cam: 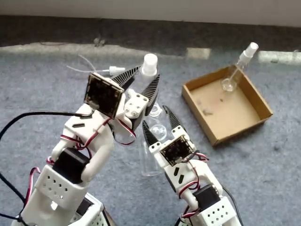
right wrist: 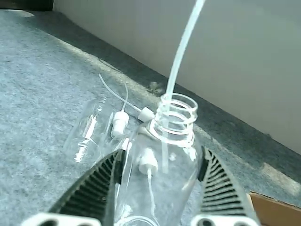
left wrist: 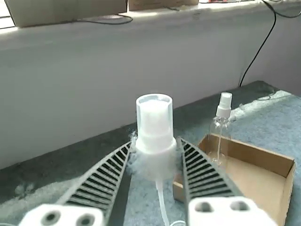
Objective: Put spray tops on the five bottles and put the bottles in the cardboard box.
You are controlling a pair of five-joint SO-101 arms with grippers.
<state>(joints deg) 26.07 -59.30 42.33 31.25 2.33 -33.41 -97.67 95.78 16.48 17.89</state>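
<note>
R tool (right wrist: 160, 162) pinching clear bottle (right wrist: 176, 117); L tool (left wrist: 155, 146) pinching spray top (left wrist: 154, 117), tube in bottle's neck.

Indoor room, home or office undetermined: grey carpet (cam: 277, 165), plain white wall (left wrist: 70, 94), window ledge (left wrist: 211, 13) carrying black cables (left wrist: 107, 20).

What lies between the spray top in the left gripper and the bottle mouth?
Only the dip tube of the spray top, running down into the bottle mouth, in the right wrist view.
</note>
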